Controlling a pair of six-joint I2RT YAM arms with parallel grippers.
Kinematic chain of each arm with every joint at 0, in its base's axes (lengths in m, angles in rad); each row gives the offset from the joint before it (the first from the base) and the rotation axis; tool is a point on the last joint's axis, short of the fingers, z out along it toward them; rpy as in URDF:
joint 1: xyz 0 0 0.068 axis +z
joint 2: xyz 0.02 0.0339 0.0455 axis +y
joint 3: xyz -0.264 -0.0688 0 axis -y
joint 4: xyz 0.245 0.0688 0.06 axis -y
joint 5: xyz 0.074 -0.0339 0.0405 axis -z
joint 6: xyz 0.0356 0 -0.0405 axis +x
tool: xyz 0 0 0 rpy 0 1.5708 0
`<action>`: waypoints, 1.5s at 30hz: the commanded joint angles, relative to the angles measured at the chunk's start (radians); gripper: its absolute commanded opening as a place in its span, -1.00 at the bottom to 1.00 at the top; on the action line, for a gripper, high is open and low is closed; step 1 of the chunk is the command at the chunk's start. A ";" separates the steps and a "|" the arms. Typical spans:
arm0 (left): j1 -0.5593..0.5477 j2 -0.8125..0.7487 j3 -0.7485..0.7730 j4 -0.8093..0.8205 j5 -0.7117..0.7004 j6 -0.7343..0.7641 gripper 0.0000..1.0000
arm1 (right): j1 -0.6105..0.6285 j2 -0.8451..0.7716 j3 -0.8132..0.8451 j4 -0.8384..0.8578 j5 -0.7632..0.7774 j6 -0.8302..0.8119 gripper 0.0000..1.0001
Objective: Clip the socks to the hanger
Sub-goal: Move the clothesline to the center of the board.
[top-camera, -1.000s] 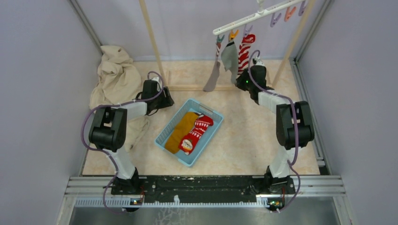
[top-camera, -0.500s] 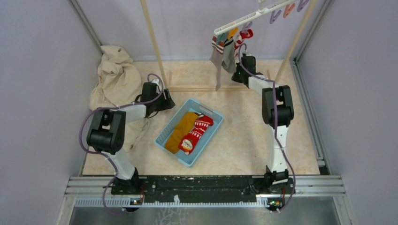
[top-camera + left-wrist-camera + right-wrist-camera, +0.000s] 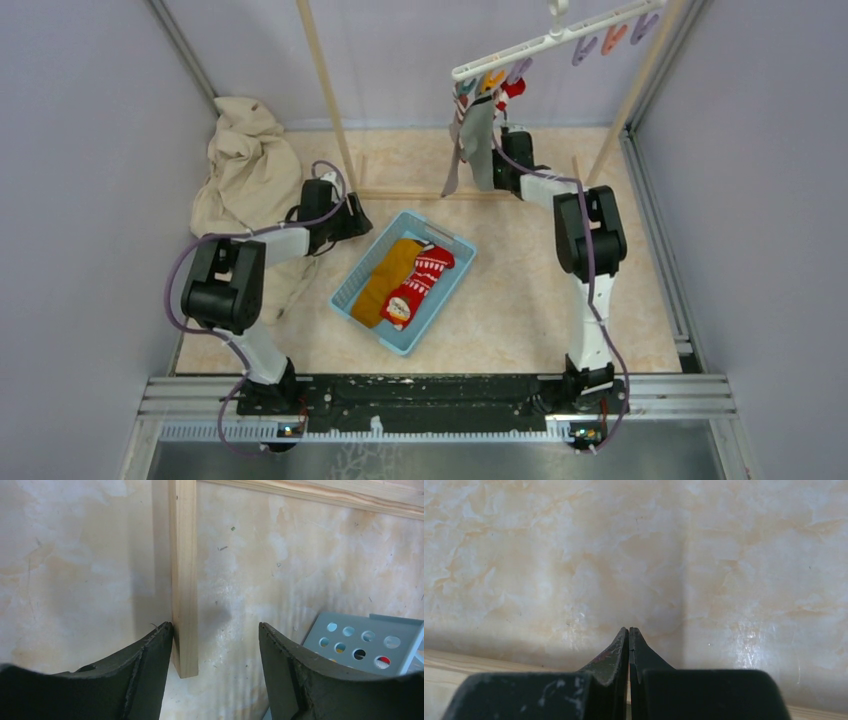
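The mustard-yellow sock [image 3: 384, 280] and the red sock with white bands [image 3: 420, 281] lie side by side in the blue basket [image 3: 446, 240]. The white hanger [image 3: 555, 38] with purple and orange pegs hangs at the back right. My left gripper [image 3: 352, 216] is open and empty just left of the basket; in its wrist view [image 3: 216, 630] the jaws stand wide apart over bare floor. My right gripper [image 3: 508, 160] is low under the hanger, partly behind a hanging grey sock [image 3: 478, 135]. In its wrist view [image 3: 629, 629] the jaws are pressed together with nothing seen between them.
A red-and-white striped sock [image 3: 512, 88] is bunched up at the hanger's left end. The wooden rack's post [image 3: 325, 95] and floor rail [image 3: 410, 190] stand behind the basket; its foot [image 3: 184, 580] lies by my left finger. A beige cloth heap [image 3: 245, 165] lies at the back left.
My right arm has come down beneath the hanger. The hanger has turned slightly and the hung socks have swung and bunched. My left gripper has barely moved.
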 commanded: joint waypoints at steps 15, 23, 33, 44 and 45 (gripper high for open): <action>-0.066 -0.204 -0.105 -0.049 0.015 -0.076 0.42 | 0.084 -0.140 -0.294 0.089 -0.031 0.030 -1.00; -0.093 -0.254 -0.146 -0.039 0.016 -0.091 0.41 | 0.087 -0.229 -0.364 0.129 0.011 0.055 -1.00; -0.095 -0.319 -0.045 -0.084 -0.032 -0.131 0.43 | 0.022 -0.326 -0.359 0.056 0.046 0.118 -1.00; -0.100 -0.309 -0.009 -0.022 -0.014 -0.096 0.44 | -0.067 -0.382 -0.444 0.148 -0.078 0.146 -0.25; -0.104 -0.318 -0.008 -0.009 -0.006 -0.083 0.44 | -0.072 -0.393 -0.446 0.160 -0.083 0.147 -0.24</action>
